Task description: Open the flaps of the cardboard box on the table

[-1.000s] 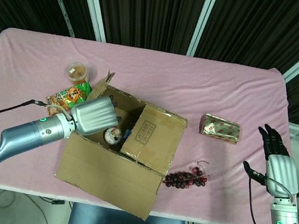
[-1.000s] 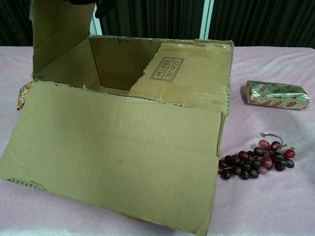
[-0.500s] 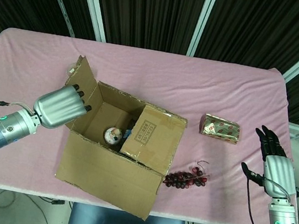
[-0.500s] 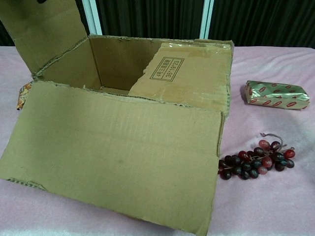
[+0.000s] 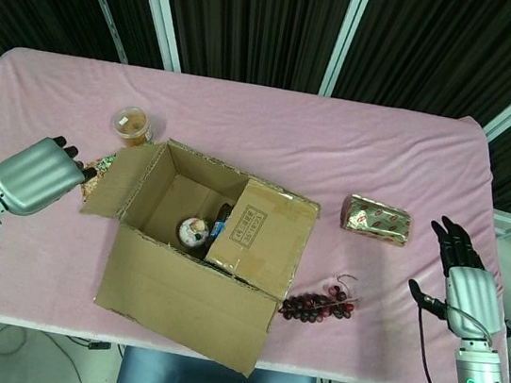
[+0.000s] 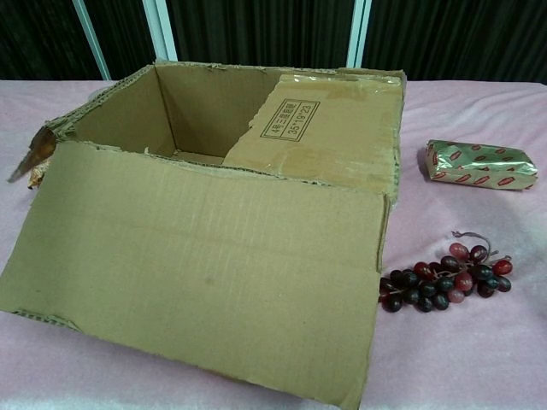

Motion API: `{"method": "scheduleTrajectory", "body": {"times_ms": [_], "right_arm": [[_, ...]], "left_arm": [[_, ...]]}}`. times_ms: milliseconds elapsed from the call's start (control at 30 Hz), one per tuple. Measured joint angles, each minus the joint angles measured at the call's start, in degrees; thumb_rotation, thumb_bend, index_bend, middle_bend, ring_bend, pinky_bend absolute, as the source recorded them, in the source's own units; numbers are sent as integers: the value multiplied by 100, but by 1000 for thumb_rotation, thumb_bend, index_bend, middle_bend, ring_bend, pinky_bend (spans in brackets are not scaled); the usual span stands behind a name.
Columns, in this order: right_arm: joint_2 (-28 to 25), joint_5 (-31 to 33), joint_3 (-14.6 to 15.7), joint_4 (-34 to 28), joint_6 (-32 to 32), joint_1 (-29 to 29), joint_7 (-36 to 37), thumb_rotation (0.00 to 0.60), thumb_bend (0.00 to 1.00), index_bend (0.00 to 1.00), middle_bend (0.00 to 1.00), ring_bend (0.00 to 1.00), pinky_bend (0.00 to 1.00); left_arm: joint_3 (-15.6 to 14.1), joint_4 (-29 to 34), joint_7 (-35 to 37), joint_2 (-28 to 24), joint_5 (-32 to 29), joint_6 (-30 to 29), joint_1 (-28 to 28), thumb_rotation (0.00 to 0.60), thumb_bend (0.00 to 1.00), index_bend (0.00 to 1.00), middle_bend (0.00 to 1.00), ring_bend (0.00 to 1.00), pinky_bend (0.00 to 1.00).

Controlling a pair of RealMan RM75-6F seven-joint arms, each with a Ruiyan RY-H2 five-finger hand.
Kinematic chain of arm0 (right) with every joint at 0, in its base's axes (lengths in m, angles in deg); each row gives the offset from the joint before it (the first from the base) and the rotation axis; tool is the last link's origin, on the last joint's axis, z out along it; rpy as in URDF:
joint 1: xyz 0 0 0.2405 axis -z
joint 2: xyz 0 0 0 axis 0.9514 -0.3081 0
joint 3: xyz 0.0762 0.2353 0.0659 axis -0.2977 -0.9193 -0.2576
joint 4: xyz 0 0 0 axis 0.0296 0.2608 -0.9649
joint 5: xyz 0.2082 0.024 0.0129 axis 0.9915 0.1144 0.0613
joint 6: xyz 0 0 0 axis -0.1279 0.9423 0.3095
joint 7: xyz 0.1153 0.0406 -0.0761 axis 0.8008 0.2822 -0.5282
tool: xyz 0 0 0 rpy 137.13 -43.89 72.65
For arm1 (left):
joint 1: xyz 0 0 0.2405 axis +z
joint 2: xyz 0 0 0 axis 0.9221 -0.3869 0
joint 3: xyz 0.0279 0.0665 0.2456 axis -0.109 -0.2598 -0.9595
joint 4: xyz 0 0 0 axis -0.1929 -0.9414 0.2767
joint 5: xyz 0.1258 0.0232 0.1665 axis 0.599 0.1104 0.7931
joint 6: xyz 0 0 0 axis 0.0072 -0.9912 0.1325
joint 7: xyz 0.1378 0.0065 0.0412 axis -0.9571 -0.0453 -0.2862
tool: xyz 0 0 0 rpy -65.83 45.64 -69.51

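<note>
The cardboard box [image 5: 206,242] [image 6: 214,213] stands mid-table. Its left flap [image 5: 120,182] [image 6: 34,152] lies folded outward and low. The front flap [image 5: 185,298] [image 6: 205,265] hangs out toward me. The right flap [image 5: 261,236] [image 6: 320,128] still leans inward over the opening. My left hand [image 5: 37,175] hovers just left of the left flap with nothing in it, its fingertips [image 5: 80,165] close to the flap's edge; contact cannot be told. My right hand [image 5: 467,283] hovers open, fingers spread, over the table near its right edge. Neither hand shows in the chest view.
Inside the box sit a small round cup [image 5: 195,232] and a dark item beside it. A snack cup [image 5: 134,123] and a snack packet [image 5: 95,180] lie left of the box. A foil packet [image 5: 377,219] [image 6: 481,164] and grapes [image 5: 318,306] [image 6: 446,282] lie to its right.
The left flap swung from upright to folded outward and down. My left hand moved left, from above the box to beside it. The right hand barely shifted.
</note>
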Motion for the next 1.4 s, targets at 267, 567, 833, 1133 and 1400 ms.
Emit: {"method": "scheduleTrajectory", "body": {"times_ms": [267, 567, 833, 1133, 1400], "right_arm": [[-8, -73, 9, 22, 44, -25, -82, 600, 329, 0, 0, 0, 238], [-252, -264, -45, -72, 358, -290, -416, 600, 329, 0, 0, 0, 238], [-612, -471, -250, -416, 1000, -860, -846, 600, 423, 0, 1, 0, 238], [-795, -454, -639, -804, 2086, -1839, -1266, 600, 919, 97, 94, 55, 238], [-321, 105, -917, -821, 3274, -2979, -1966, 600, 1000, 232, 203, 129, 264]], "left_arm": [[-51, -101, 412, 481, -299, -1342, 876, 600, 270, 81, 98, 23, 96], [-158, -309, 311, 1668, -775, -3256, 2338, 600, 200, 0, 0, 0, 31], [-270, -1045, 362, 2731, -809, -4014, 3037, 600, 195, 0, 0, 0, 31], [-307, -1808, 842, 3239, -685, -4189, 3276, 600, 196, 0, 0, 0, 32], [-263, -1984, 1417, 3327, -652, -4032, 3324, 600, 198, 0, 0, 0, 32]]}}
